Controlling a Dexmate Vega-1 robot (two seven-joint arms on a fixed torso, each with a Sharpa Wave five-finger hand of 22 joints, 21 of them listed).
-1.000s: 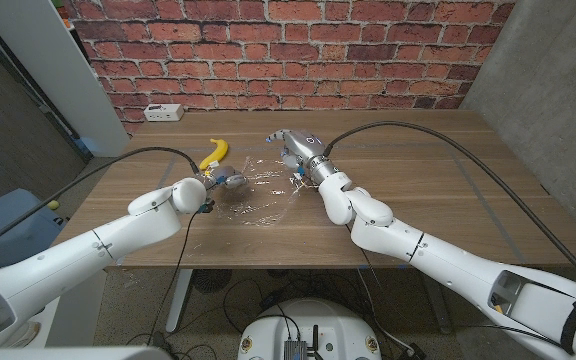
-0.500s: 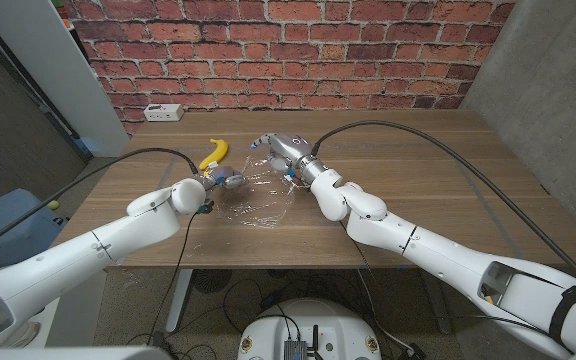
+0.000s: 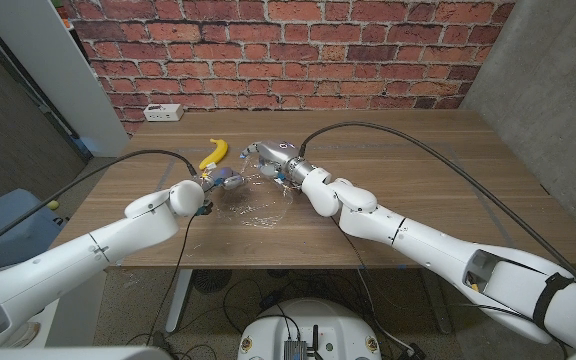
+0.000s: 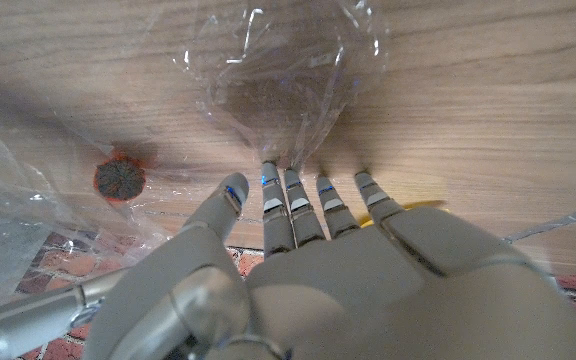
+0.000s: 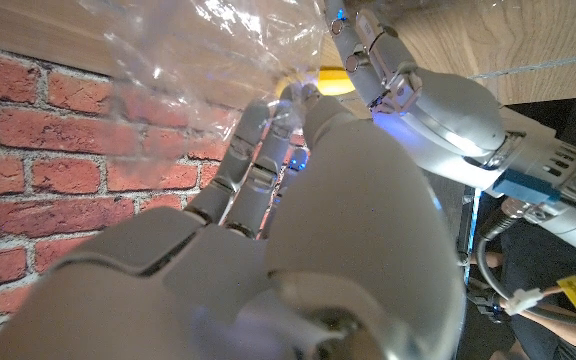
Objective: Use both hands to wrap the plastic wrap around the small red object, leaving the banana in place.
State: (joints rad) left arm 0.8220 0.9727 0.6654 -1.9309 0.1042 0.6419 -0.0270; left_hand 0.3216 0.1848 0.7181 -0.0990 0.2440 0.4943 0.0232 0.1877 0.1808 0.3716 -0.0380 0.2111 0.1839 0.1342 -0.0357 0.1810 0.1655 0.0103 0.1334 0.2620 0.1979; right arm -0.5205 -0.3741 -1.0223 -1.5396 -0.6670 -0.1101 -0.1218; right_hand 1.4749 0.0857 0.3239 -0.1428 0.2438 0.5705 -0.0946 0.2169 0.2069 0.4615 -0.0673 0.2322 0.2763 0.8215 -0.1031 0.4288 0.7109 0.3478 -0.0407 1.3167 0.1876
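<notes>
The left robot hand rests its fingertips on an edge of the crinkled clear plastic wrap, left of the surface's middle. The right robot hand grips the wrap's far edge, lifted. The small round red object lies under the wrap. The yellow banana lies just beyond.

The bench is matt brown wood with a fine straight grain. The plastic wrap is thin clear film, crinkled and glinting. The small red object looks rough and dull. Both hands, left and right, have smooth grey plastic shells with a satin sheen. The banana has smooth matt yellow skin.
</notes>
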